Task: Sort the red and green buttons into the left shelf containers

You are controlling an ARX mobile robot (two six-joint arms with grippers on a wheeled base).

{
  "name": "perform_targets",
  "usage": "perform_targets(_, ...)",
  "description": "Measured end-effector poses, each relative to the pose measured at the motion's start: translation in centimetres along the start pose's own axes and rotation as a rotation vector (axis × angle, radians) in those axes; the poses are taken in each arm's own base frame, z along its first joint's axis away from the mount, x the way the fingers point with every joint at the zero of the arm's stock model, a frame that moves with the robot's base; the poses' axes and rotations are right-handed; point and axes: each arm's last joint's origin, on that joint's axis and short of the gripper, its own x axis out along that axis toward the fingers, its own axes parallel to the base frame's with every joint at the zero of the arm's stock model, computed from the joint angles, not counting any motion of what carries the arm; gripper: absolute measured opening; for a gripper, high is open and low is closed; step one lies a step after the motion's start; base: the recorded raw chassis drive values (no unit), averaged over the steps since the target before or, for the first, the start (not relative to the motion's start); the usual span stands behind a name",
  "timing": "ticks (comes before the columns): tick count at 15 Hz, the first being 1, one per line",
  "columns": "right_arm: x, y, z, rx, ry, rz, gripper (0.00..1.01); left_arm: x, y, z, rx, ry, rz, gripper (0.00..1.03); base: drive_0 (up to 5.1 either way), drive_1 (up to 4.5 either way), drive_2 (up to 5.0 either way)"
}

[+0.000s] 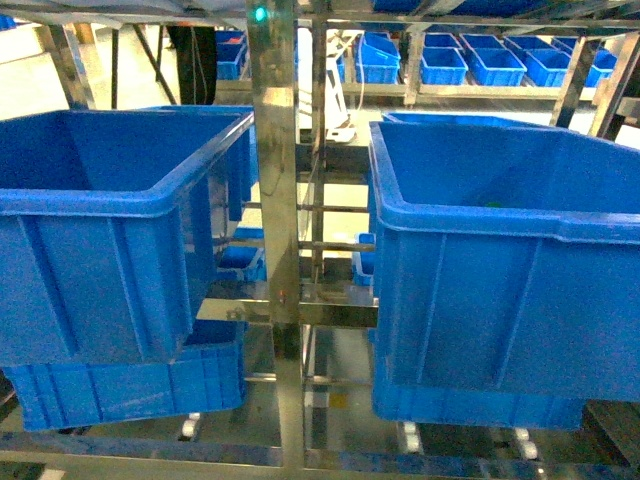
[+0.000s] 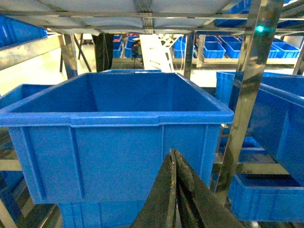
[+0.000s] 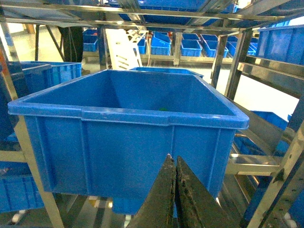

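Two large deep blue bins fill the head view, one on the left [image 1: 120, 200] and one on the right [image 1: 480, 222]. Neither gripper shows there. In the left wrist view my left gripper [image 2: 173, 152] is shut with nothing in it, tips low in front of the near wall of a bin [image 2: 118, 118]. My right gripper [image 3: 173, 157] is likewise shut and empty before the other bin [image 3: 128, 115]. A tiny green spot [image 3: 163, 109] lies inside that bin, too small to identify. The red and green buttons are out of view.
A steel shelf post [image 1: 277, 200] stands between the two bins. A lower blue bin [image 1: 130, 385] sits under the left one. Small blue trays [image 1: 480, 65] line far shelves. Steel uprights [image 2: 247, 95] and shelf rails [image 3: 266, 71] flank each bin.
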Motion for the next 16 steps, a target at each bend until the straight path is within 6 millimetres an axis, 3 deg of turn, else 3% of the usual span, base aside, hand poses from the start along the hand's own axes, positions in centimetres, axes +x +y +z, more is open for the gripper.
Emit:
perform_targets(2,0.0,0.0,0.0,0.0,0.0,0.0,0.04,0.0,0.0,0.0,0.0,0.0,-0.001,0.03,0.0,0.0,0.0)
perform_targets(5,0.0,0.0,0.01,0.0,-0.001,0.0,0.31,0.0,0.0,-0.01,0.0,0.001,0.0,0.3,0.0,0.0,0.0)
perform_targets(10,0.0,0.0,0.01,0.0,-0.001,0.0,0.97,0.0,0.0,0.0,0.0,0.0,-0.001,0.95,0.0,0.0,0.0)
perform_targets(11,0.0,0.0,0.01,0.001,-0.001,0.0,0.99,0.0,0.0,0.0,0.001,0.0,-0.001,0.99,0.0,0.0,0.0)
perform_targets(16,0.0,0.0,0.01,0.002,-0.001,0.0,0.98,0.0,0.0,0.0,0.0,0.0,-0.001,0.98,0.0,0.0,0.0)
